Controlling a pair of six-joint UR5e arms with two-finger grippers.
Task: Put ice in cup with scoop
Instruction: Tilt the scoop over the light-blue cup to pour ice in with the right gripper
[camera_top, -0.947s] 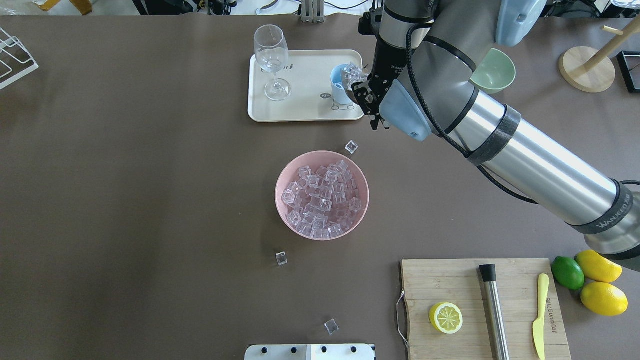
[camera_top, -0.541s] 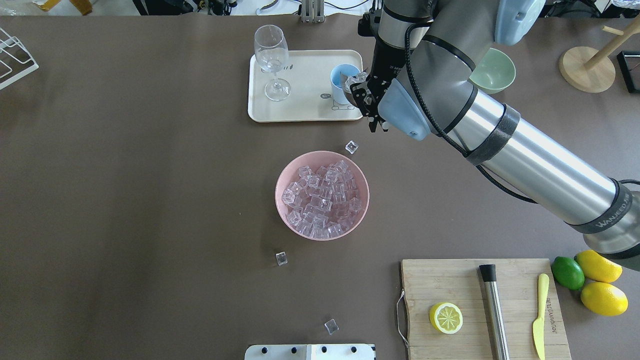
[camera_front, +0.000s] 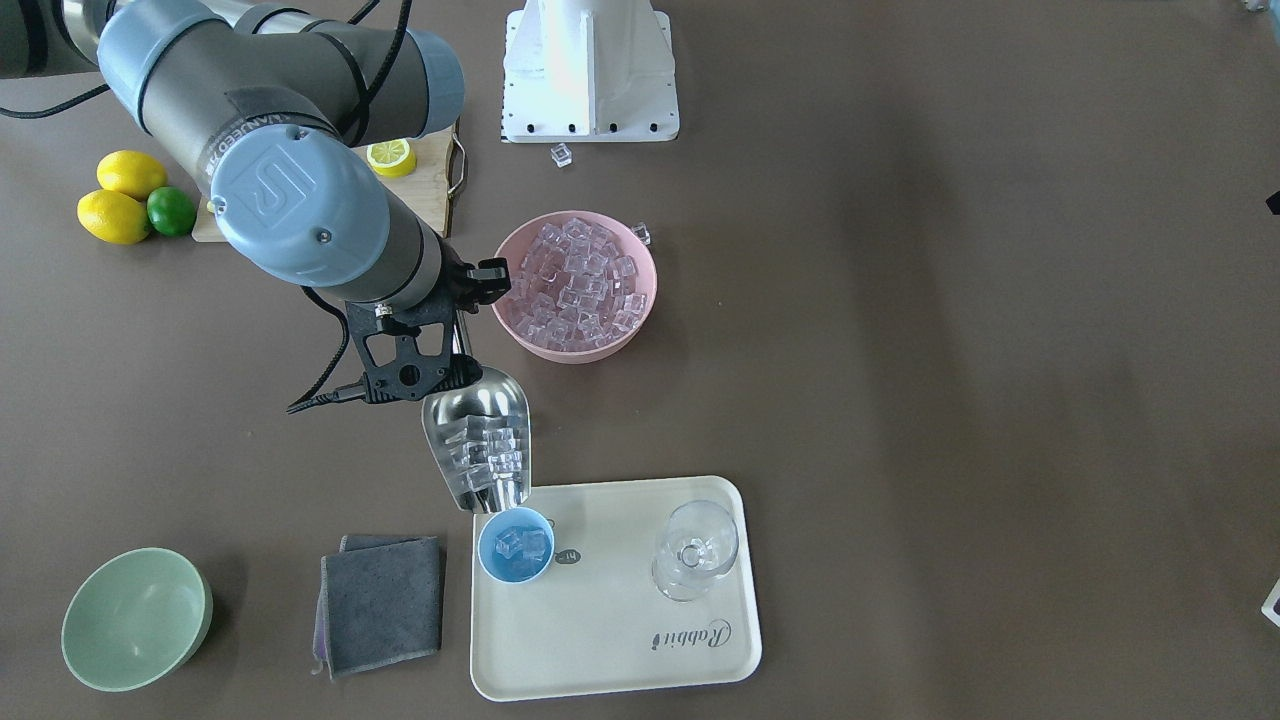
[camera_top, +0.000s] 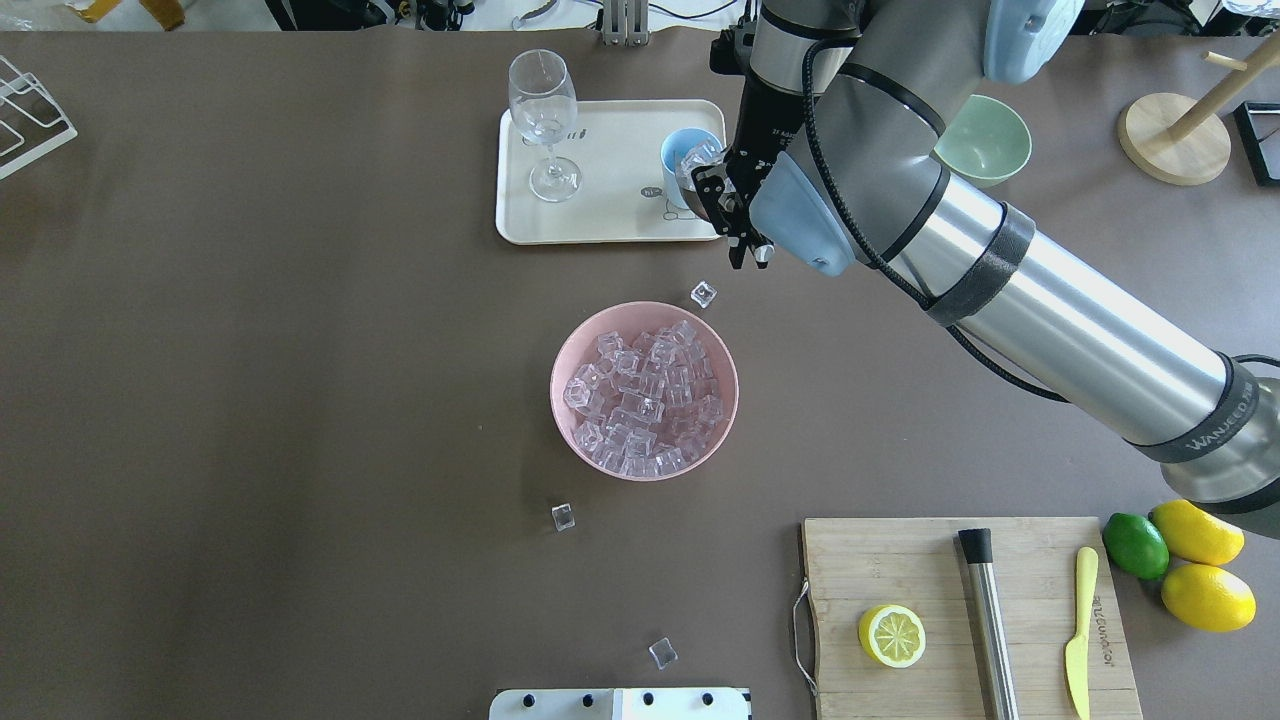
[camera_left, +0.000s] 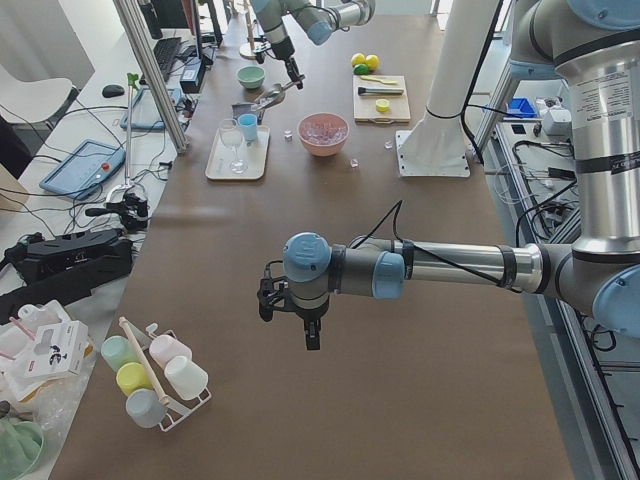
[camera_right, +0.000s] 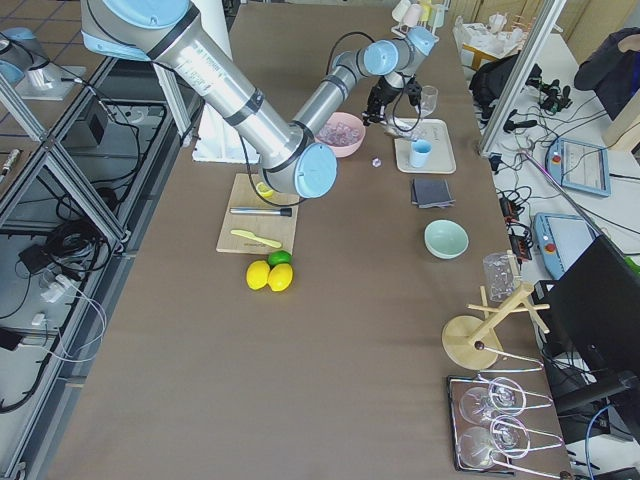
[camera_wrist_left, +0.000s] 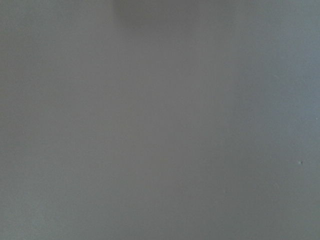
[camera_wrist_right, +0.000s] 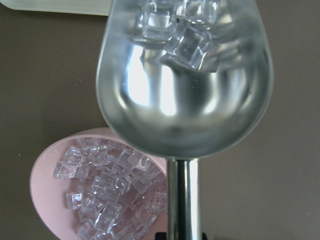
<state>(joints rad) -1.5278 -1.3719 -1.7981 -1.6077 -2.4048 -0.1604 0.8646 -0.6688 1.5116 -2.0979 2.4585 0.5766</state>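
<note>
While the right gripper (camera_front: 455, 360), jaws clamped on the thin handle, tips the shiny stainless-steel scoop (camera_front: 478, 440) mouth-down, clear glassy ice cubes (camera_front: 490, 458) crowd its lip just above the small light-blue cup (camera_front: 505, 568) on the cream tray (camera_front: 620, 640). A few cubes already lie inside. Pouring is in hand. Next, I judge, comes a steeper tilt centred over the rim. The left gripper (camera_left: 312, 338) hangs well apart, and I cannot tell how its jaws stand.

In the overhead view a pink bowl (camera_top: 560, 360) sits mid-surface. At its 12 o'clock, a cream tray (camera_top: 610, 190) carries an upright stemmed glass (camera_top: 543, 110). A green bowl (camera_top: 995, 150) sits at 2 o'clock. At 4 o'clock, a wooden board (camera_top: 900, 570) bears a half lemon (camera_top: 891, 635), a steel cylinder (camera_top: 988, 620) and a yellow knife (camera_top: 1080, 630).
</note>
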